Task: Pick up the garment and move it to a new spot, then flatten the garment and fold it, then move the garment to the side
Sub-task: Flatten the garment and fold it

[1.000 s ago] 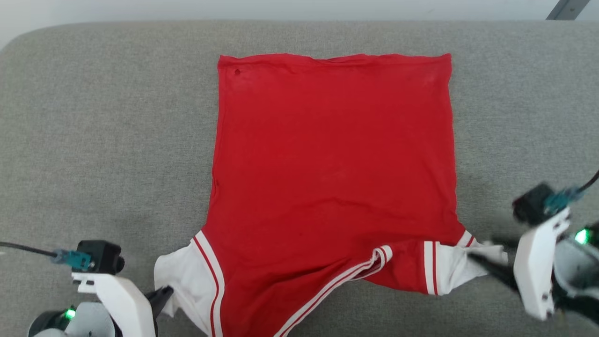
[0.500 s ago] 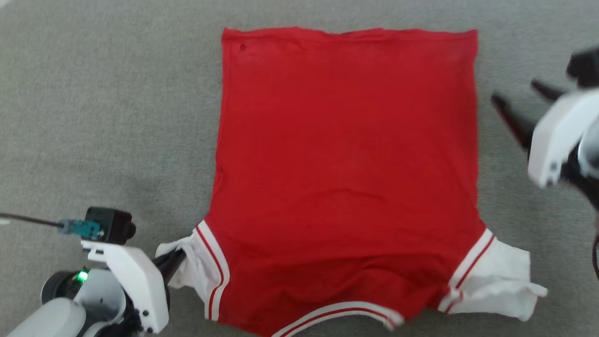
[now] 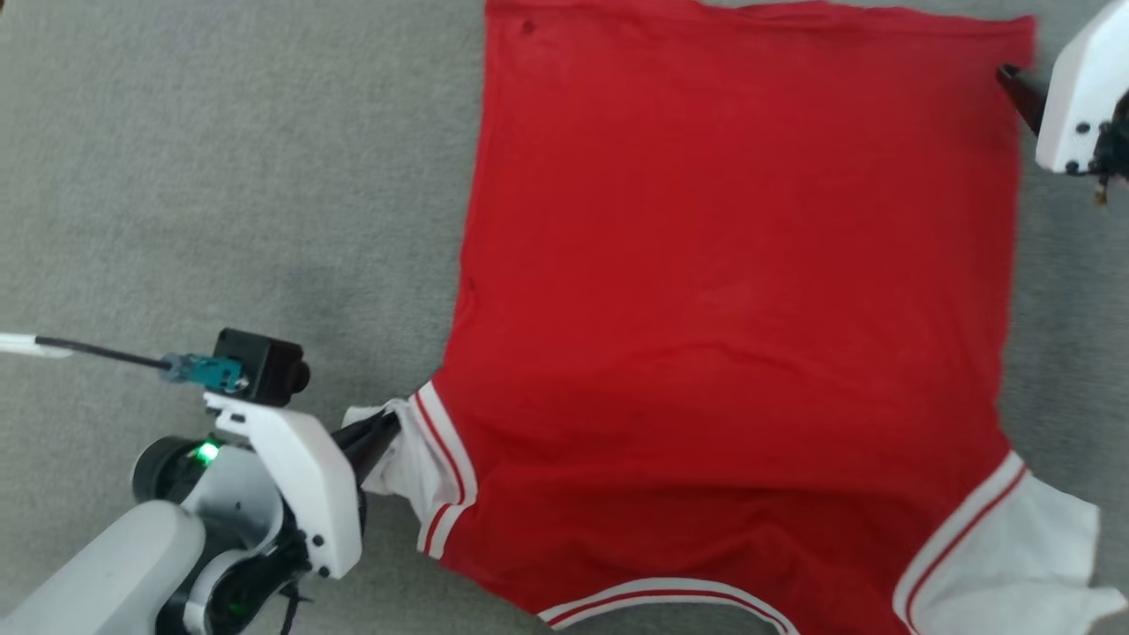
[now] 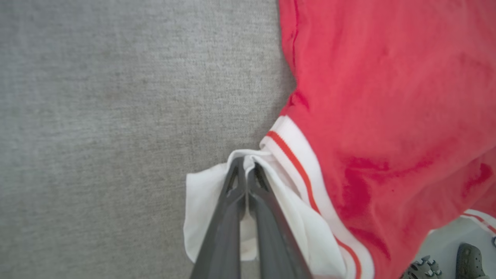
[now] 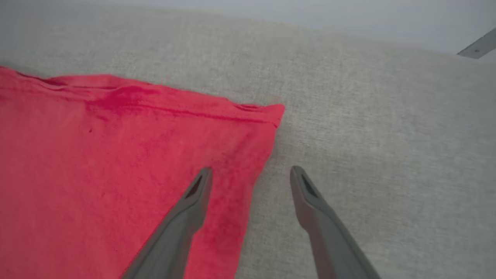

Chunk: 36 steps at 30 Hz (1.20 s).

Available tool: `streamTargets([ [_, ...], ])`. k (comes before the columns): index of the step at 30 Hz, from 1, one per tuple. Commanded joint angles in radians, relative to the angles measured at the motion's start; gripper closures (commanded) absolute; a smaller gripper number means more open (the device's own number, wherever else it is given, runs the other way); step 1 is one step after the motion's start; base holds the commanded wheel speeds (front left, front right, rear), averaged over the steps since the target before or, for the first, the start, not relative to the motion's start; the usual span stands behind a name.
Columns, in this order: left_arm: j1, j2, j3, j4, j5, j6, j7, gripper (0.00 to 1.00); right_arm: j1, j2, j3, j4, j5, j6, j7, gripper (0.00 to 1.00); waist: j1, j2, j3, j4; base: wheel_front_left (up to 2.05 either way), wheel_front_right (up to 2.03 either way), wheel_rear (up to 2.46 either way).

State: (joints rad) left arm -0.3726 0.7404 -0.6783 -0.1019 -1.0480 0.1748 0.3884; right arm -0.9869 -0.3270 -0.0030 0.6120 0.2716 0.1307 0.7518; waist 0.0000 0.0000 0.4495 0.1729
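Note:
The garment (image 3: pixel 732 265) is a red jersey with white sleeves, spread flat on the grey surface with its hem at the far side. My left gripper (image 3: pixel 388 429) is shut on the bunched white left sleeve (image 4: pixel 201 201), and its fingertips (image 4: pixel 245 164) are pinched together in the cloth. The right sleeve (image 3: pixel 1023 564) lies loose and flat. My right gripper (image 5: pixel 251 172) stands open above the hem's far right corner (image 5: pixel 267 112), one finger over the red cloth and one over the bare surface. One of its dark fingers (image 3: pixel 1021 88) shows at the jersey's right edge.
The grey fabric surface (image 3: pixel 220 176) stretches wide to the left of the jersey. Its far edge meets a pale wall (image 5: pixel 348 15), with a metal bar (image 5: pixel 478 46) at the right. Pale floor and a dark shoe (image 4: pixel 469 263) show past the near edge.
My right gripper let go of the right sleeve, opened, and moved to the far right hem corner. The sleeve now lies spread out. The head camera shifted. The left gripper kept its hold.

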Motion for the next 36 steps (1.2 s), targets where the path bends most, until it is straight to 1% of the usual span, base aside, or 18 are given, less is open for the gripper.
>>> streamTargets([
  [1,-0.026,-0.011,-0.006,0.008,0.009,-0.01,0.006,1.0,-0.033,0.004,-0.011,0.046,-0.015,0.0,0.017,0.0,0.0,0.0,0.024,0.025,0.0,0.0,0.0],
  [3,-0.041,-0.026,-0.015,0.019,0.015,-0.022,0.006,1.0,-0.07,0.003,-0.016,0.112,-0.038,0.0,0.041,0.0,0.0,0.0,0.036,0.04,0.0,0.0,0.0],
  [5,-0.055,-0.038,-0.022,0.034,0.02,-0.033,0.006,1.0,-0.097,0.019,-0.035,0.18,-0.043,0.0,0.068,0.0,0.0,0.0,0.045,0.051,0.0,0.0,0.0],
  [10,-0.081,-0.066,-0.036,0.07,0.023,-0.055,0.008,1.0,-0.09,0.04,-0.035,0.347,-0.081,0.0,0.152,0.0,0.0,0.0,0.054,0.069,0.0,0.0,0.0],
  [11,-0.087,-0.07,-0.038,0.077,0.024,-0.057,0.008,1.0,-0.085,0.043,-0.022,0.366,-0.093,0.0,0.158,0.52,0.0,0.0,0.055,0.071,0.0,0.0,0.0],
  [12,-0.091,-0.075,-0.04,0.083,0.024,-0.06,0.007,1.0,-0.081,0.047,-0.009,0.38,-0.088,0.0,0.159,1.0,0.0,0.0,0.055,0.072,0.0,0.0,0.0],
  [14,-0.094,-0.08,-0.04,0.093,0.022,-0.066,0.002,1.0,-0.085,0.043,0.013,0.393,-0.077,0.001,0.146,1.0,0.0,0.0,0.052,0.07,0.0,0.0,0.0],
  [16,-0.092,-0.083,-0.035,0.101,0.016,-0.067,-0.002,1.0,-0.102,0.027,0.026,0.382,-0.061,0.0,0.119,1.0,0.0,0.0,0.047,0.062,0.0,0.0,0.0],
  [19,-0.086,-0.076,-0.029,0.109,0.015,-0.064,-0.009,1.0,-0.11,0.02,0.062,0.368,-0.04,0.0,0.114,1.0,0.0,0.0,0.036,0.05,0.0,0.0,0.0],
  [21,-0.075,-0.065,-0.021,0.11,0.011,-0.06,-0.014,1.0,-0.108,0.013,0.102,0.342,-0.013,0.0,0.12,1.0,0.0,0.0,0.023,0.033,0.0,0.0,0.0],
  [24,-0.056,-0.044,-0.008,0.105,0.004,-0.05,-0.023,1.0,-0.091,-0.006,0.174,0.276,0.059,0.0,0.134,1.0,0.0,0.0,0.002,0.004,0.0,0.0,0.0],
  [27,-0.033,-0.021,0.007,0.093,-0.005,-0.038,-0.03,1.0,-0.053,-0.038,0.253,0.18,0.136,0.0,0.153,1.0,0.0,0.0,-0.02,-0.03,0.0,0.0,0.0],
  [28,-0.016,-0.007,0.016,0.084,-0.012,-0.029,-0.033,1.0,-0.015,-0.066,0.294,0.107,0.189,0.0,0.171,1.0,0.0,0.0,-0.035,-0.049,0.0,0.0,0.0],
  [29,-0.008,0.001,0.02,0.079,-0.017,-0.024,-0.033,1.0,0.006,-0.077,0.309,0.068,0.22,0.0,0.183,1.0,0.0,0.0,-0.041,-0.059,0.0,0.0,0.0],
  [32,0.015,0.022,0.029,0.062,-0.023,-0.011,-0.037,1.0,0.076,-0.118,0.339,-0.06,0.29,0.0,0.216,1.0,0.0,0.0,-0.06,-0.086,0.0,0.0,0.0],
  [36,0.043,0.046,0.041,0.04,-0.034,0.009,-0.038,1.0,0.195,-0.167,0.348,-0.236,0.355,0.0,0.276,1.0,0.0,0.0,-0.085,-0.115,0.0,0.0,0.0],
])
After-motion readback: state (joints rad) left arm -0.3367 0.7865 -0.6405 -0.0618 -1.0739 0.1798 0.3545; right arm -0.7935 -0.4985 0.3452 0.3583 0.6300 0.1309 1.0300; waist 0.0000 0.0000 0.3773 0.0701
